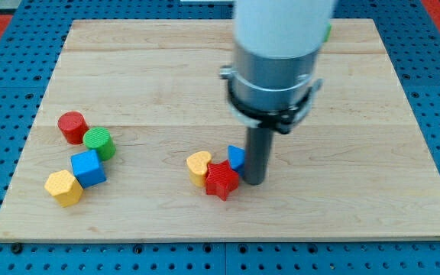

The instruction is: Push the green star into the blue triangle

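A wooden bench [373,114] lying on a blue perforated surface [6,30], seen from above its near edge, with the arm's pale, grey-collared body [277,53] filling the view's top centre. The arm ends in a straight dark rod [257,149] rather than jaws, so nothing is gripped. My tip [253,182] stands on the bench a little right of centre, toward the view's bottom.

A cluster of three blocks sits just left of my tip. The red star [221,180] sits just left of the rod, so close that whether they touch cannot be made out. The blue block [237,156] lies just above the red star, hard against the rod's left side and partly hidden by it, so its shape cannot be made out. The yellow heart [198,166] sits at the cluster's left, touching the red star.

The only green near the arm is a sliver of a green block [328,32] showing at the right edge of the arm's body near the view's top. It is well apart from my tip and from the blue block, and it is too hidden to tell its shape.

At the view's left, well apart from the cluster, four more blocks lie close together: a red cylinder [72,126] uppermost, a green cylinder [98,143] just below and right of it, a blue cube [88,168] beneath that, and a yellow block [63,188] at the lower left, touching the blue cube
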`<action>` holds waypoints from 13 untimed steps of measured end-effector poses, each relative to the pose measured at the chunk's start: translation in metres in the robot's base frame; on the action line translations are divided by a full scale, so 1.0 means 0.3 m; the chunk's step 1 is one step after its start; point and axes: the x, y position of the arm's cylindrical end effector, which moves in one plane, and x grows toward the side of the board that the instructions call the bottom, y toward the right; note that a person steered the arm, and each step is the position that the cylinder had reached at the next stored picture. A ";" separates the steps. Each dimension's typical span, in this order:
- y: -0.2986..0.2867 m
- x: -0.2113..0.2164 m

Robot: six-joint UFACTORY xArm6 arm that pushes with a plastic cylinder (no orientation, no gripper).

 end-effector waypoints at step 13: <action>0.069 -0.641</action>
